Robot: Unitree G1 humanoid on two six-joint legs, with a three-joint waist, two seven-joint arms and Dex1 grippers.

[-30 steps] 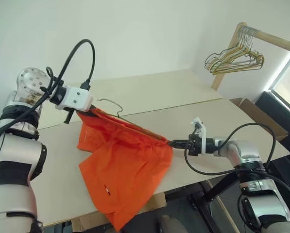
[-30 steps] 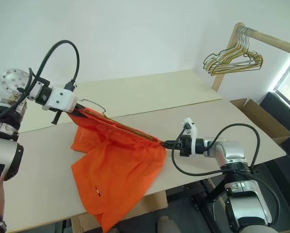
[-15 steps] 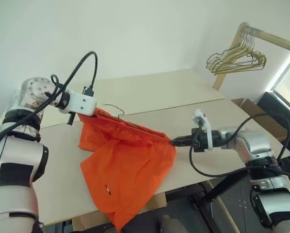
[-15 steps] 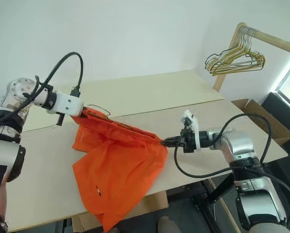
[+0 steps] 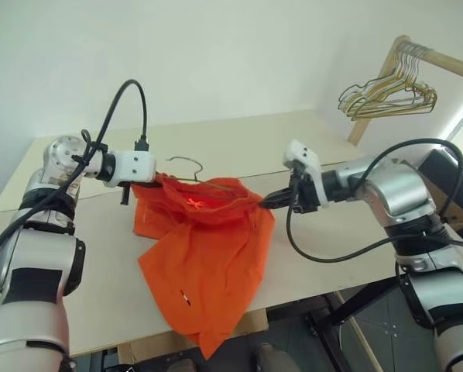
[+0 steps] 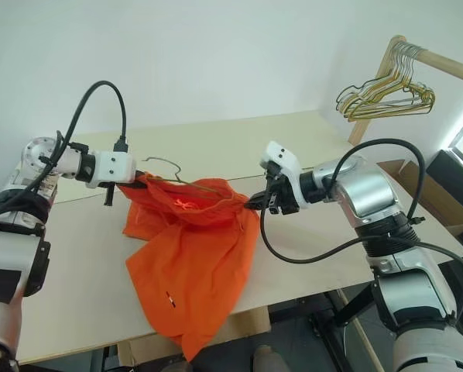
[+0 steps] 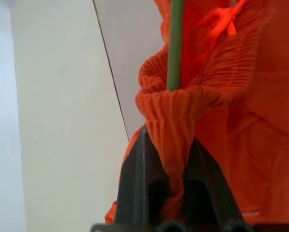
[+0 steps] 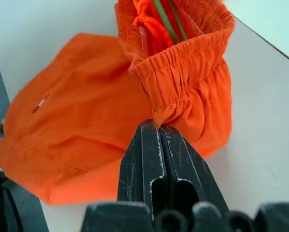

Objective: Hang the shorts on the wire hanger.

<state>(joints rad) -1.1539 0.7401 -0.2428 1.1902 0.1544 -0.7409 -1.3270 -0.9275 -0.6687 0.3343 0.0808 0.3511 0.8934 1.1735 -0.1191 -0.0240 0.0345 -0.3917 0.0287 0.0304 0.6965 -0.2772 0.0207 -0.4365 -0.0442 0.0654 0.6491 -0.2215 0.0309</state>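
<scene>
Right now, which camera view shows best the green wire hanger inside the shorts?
The right wrist view: the wire hanger runs down inside the open waistband of the shorts. The left wrist view shows one green stretch entering the fabric; the eye views show mainly its silvery hook.

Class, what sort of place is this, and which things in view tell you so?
Probably a plain indoor test room set up for laundry practice: a pale wooden table, a wooden clothes rail with bunched gold and dark wire hangers, and bare white walls.
</scene>
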